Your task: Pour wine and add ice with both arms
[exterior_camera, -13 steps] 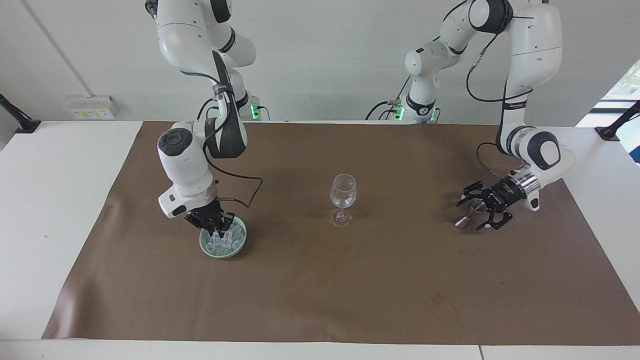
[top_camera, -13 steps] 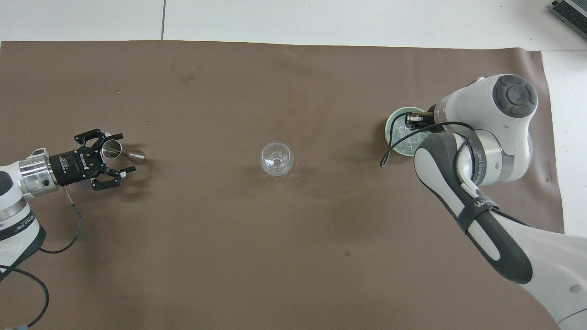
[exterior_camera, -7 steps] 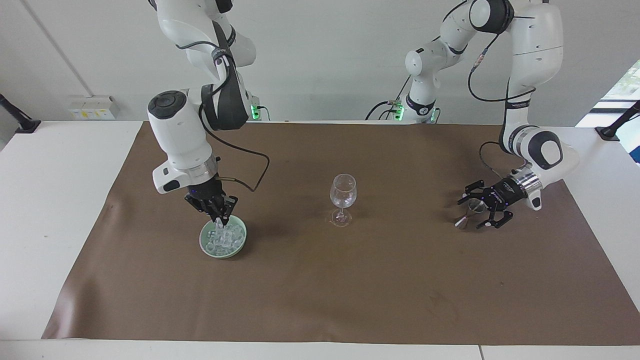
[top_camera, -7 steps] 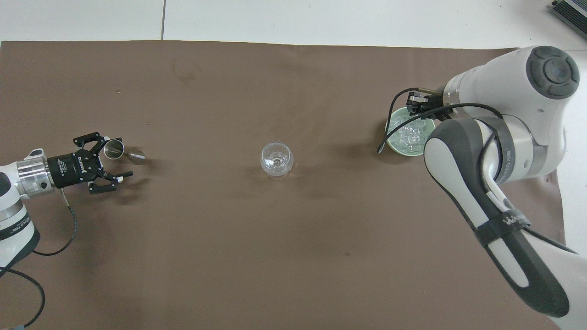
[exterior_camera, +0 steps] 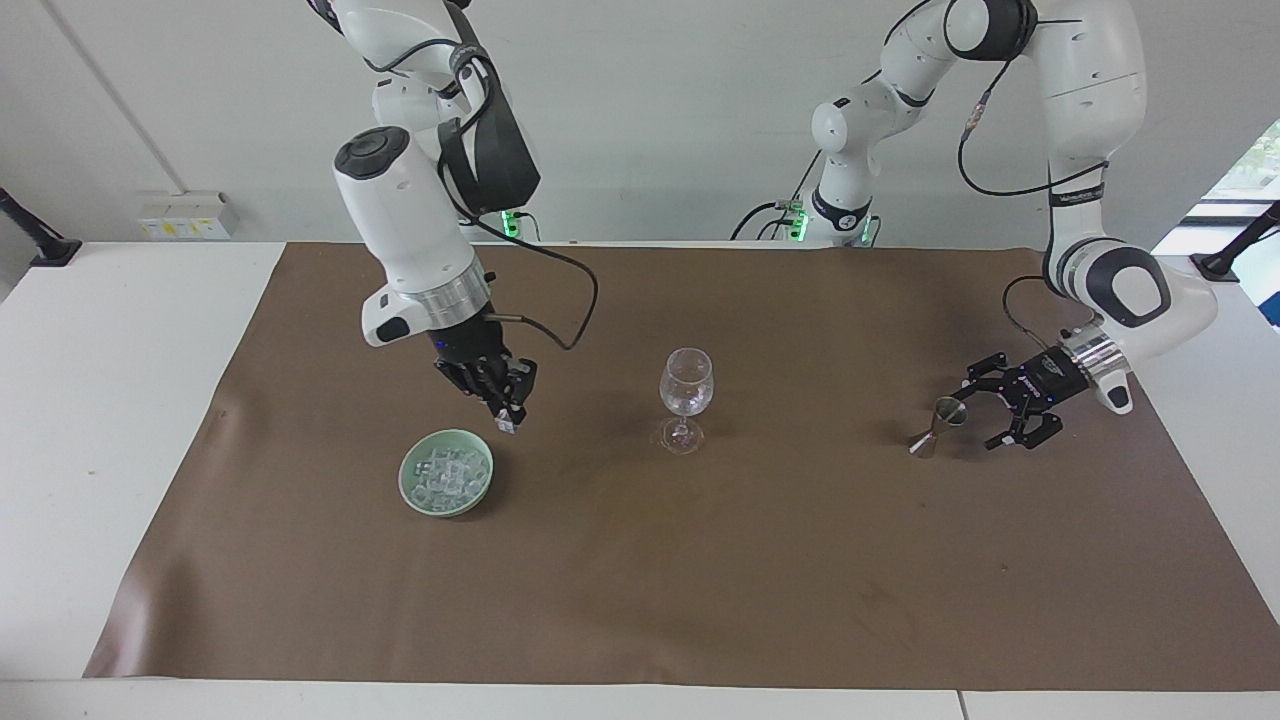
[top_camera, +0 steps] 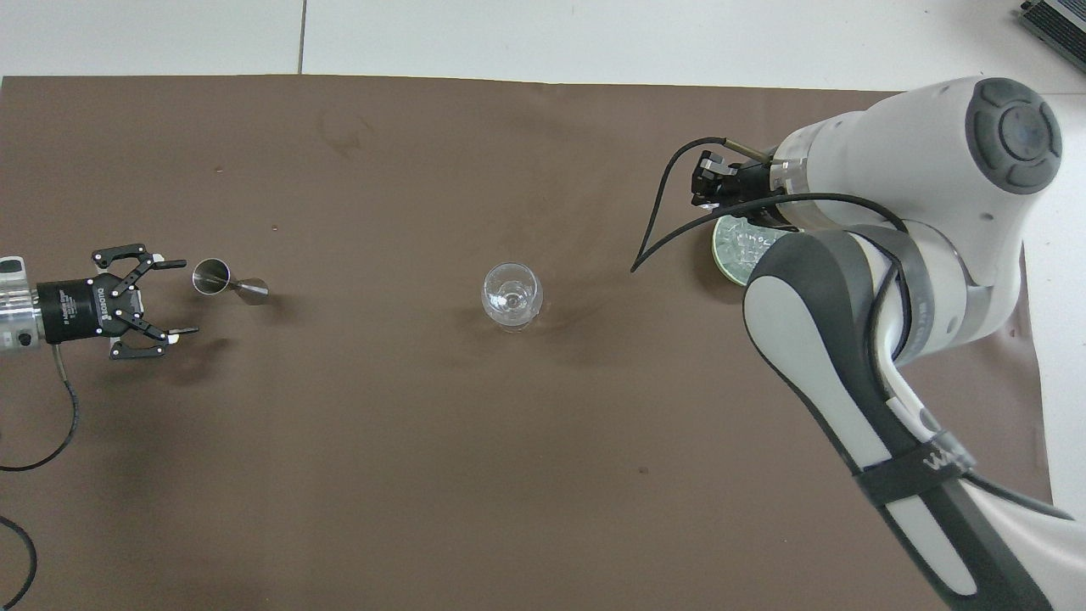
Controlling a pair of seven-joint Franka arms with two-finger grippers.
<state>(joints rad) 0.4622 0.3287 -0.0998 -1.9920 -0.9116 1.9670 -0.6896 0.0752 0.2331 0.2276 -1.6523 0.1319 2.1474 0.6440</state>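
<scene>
Brown paper [exterior_camera: 640, 560] covers the middle of the white table [exterior_camera: 110, 400], and everything of the task stands on it. A pale green dish [exterior_camera: 408, 485] sits toward the right arm's end, with the ice [exterior_camera: 446, 474] heaped inside it. The right gripper [exterior_camera: 508, 418] hangs in the air just beside the dish, over the paper between dish and glass, tilted down from its white arm. Its fingertips are closed on something small, and a small pale glint shows at the tips, which may be one ice cube, though I cannot be sure of that from here. In the overhead view the same gripper [top_camera: 706, 182] shows at the dish's edge, the arm's bulk hiding much of the dish [top_camera: 723, 252].

The glass [exterior_camera: 686, 395] stands upright at the table's middle, clear and empty as far as can be seen, well apart from both grippers.

Toward the left arm's end a small metal jigger [exterior_camera: 936, 424] stands on the paper. The left gripper [exterior_camera: 1008, 408] is low and just beside it, fingers spread wide, gripping nothing. From above, the jigger [top_camera: 222, 279] lies clear of the parted fingers [top_camera: 168, 265], near one tip but not touching it.
</scene>
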